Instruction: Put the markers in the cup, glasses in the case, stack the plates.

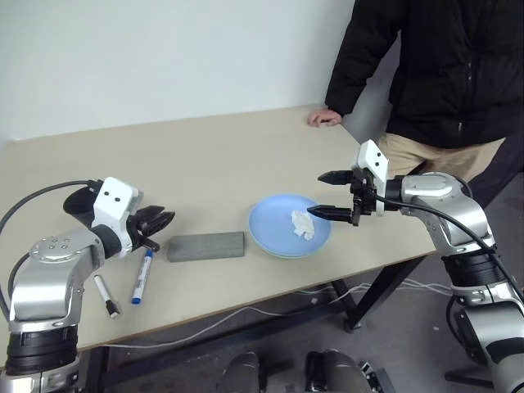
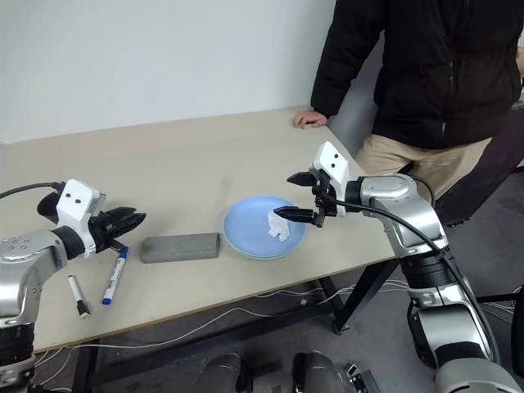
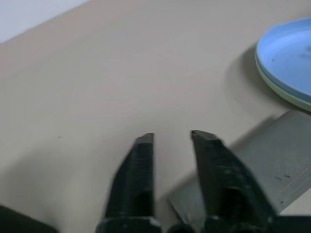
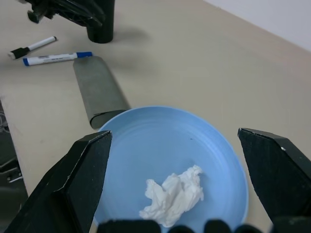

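The light blue plate (image 1: pixel 278 233) lies on the pale green plate (image 3: pixel 291 101), with a crumpled white tissue (image 1: pixel 303 223) in it. My right gripper (image 1: pixel 318 195) hovers open just above the plates' right side, empty. The grey case (image 1: pixel 206 246) lies shut to the left of the plates. Further left, two markers rest on the table, one blue-capped (image 1: pixel 142 277) and one thin with black ends (image 1: pixel 105 296). My left gripper (image 1: pixel 155 223) hangs above them, slightly open and holding nothing. The black cup (image 1: pixel 78 201) stands behind my left wrist. The glasses are out of view.
A person in a black jacket stands at the table's far right corner, one hand (image 1: pixel 326 117) resting on the tabletop. The beige table (image 1: pixel 205 164) is bare across its back half. Its front edge runs close below the markers and the case.
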